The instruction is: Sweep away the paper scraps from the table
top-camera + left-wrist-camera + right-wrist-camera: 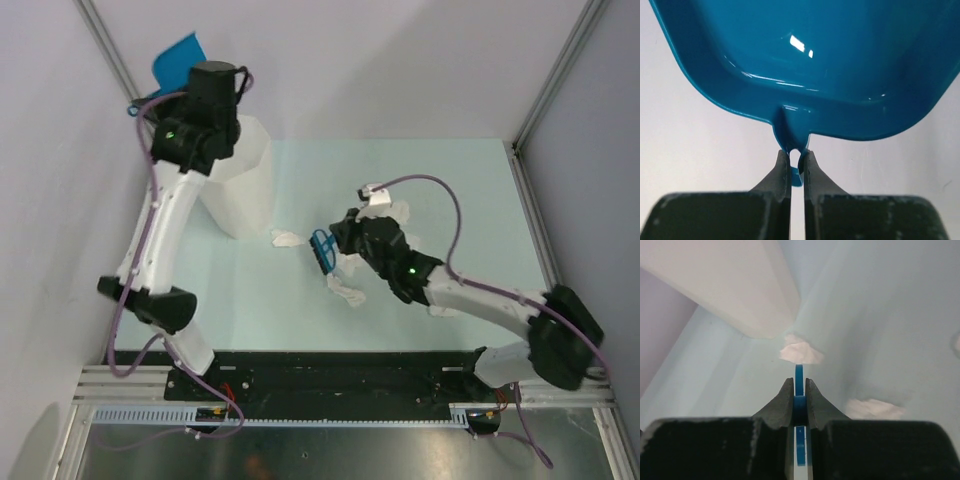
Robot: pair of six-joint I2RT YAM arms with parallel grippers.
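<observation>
My left gripper (796, 156) is shut on the thin handle of the blue dustpan (830, 65) and holds it high in the air at the back left (180, 58), above the white bin. My right gripper (799, 385) is shut on a small blue brush (322, 250), held in the air over the mint-green table (450, 180). One white paper scrap (288, 239) lies just left of the brush, at the foot of the bin; in the right wrist view it (801, 353) is straight ahead of the fingertips. Another scrap (347, 290) lies under the brush's near side, also in the right wrist view (872, 409). A third (400, 212) lies behind the right wrist.
The tall white faceted bin (245, 185) stands at the back left of the table, right under the left arm; it also shows in the right wrist view (740, 285). Grey walls close in the left, back and right sides. A black rail (340, 370) runs along the front.
</observation>
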